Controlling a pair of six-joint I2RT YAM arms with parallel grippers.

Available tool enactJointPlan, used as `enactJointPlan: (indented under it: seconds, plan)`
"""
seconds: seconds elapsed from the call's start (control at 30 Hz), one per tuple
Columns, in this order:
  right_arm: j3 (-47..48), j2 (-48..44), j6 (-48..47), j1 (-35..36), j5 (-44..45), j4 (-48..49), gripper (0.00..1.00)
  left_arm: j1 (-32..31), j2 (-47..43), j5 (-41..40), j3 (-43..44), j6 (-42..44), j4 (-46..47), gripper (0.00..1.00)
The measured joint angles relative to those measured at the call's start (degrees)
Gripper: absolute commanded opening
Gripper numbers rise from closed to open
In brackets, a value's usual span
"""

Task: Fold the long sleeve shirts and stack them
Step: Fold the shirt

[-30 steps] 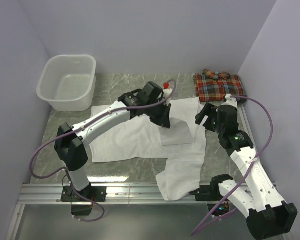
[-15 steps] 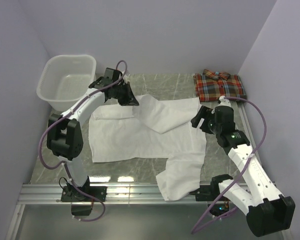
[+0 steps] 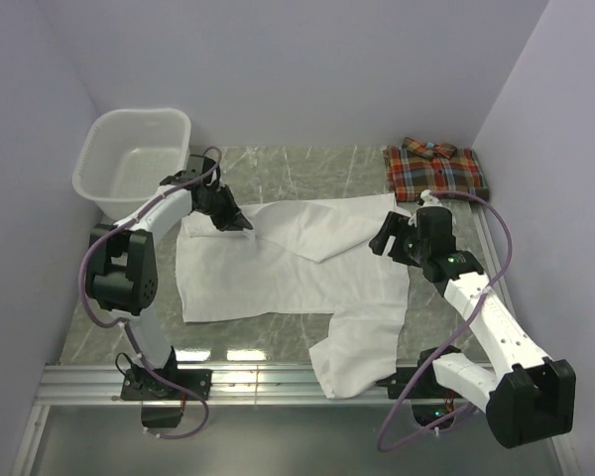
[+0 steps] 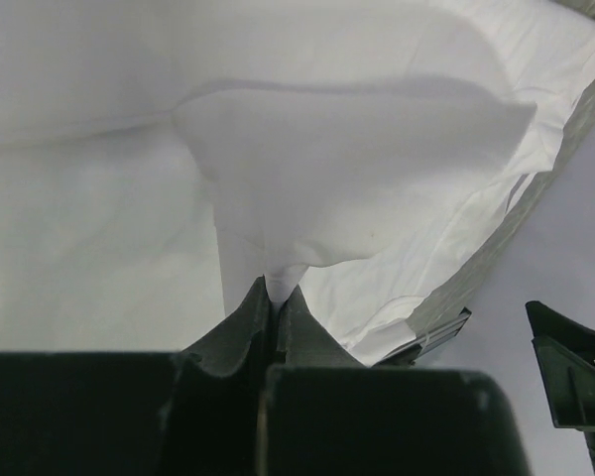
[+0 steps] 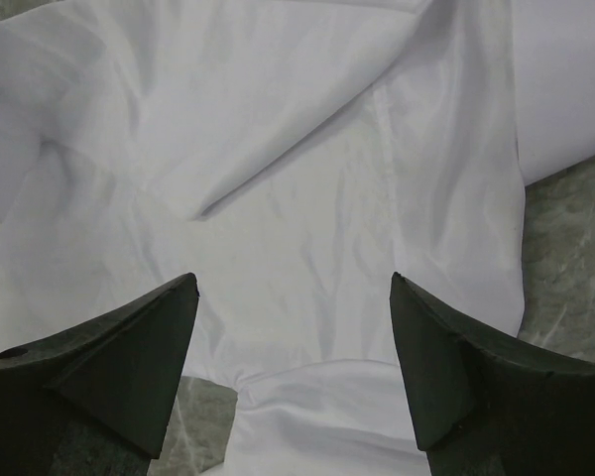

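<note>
A plain white long sleeve shirt lies spread over the middle of the table, one sleeve trailing to the front rail. My left gripper is at the shirt's back left corner, shut on a pinch of its cloth. In the left wrist view the white shirt runs up from between the closed left gripper. My right gripper hangs open over the shirt's right edge. Its wrist view shows mostly the white shirt below the right gripper. The plaid shirt lies folded at the back right.
A white plastic laundry basket stands at the back left corner. Walls close the table on the left, back and right. A metal rail runs along the front edge. Bare marble table shows beside the shirt's right edge.
The left arm has swung from the shirt's middle to its back left, pulling the pinched cloth with it and laying that flap out. The right gripper has edged left over the shirt.
</note>
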Motion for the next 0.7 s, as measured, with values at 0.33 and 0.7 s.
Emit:
enactJointPlan:
  seconds: [0.33,0.7]
  plan:
    - [-0.07,1.40,0.00,0.00,-2.14,2.62,0.84,2.03,-4.24,0.35,0.48,-3.50,-4.85,0.01]
    - [-1.05,2.89,0.00,0.00,-3.41,4.00,0.85,2.01,-9.97,1.68,1.99,-8.33,-7.19,0.02]
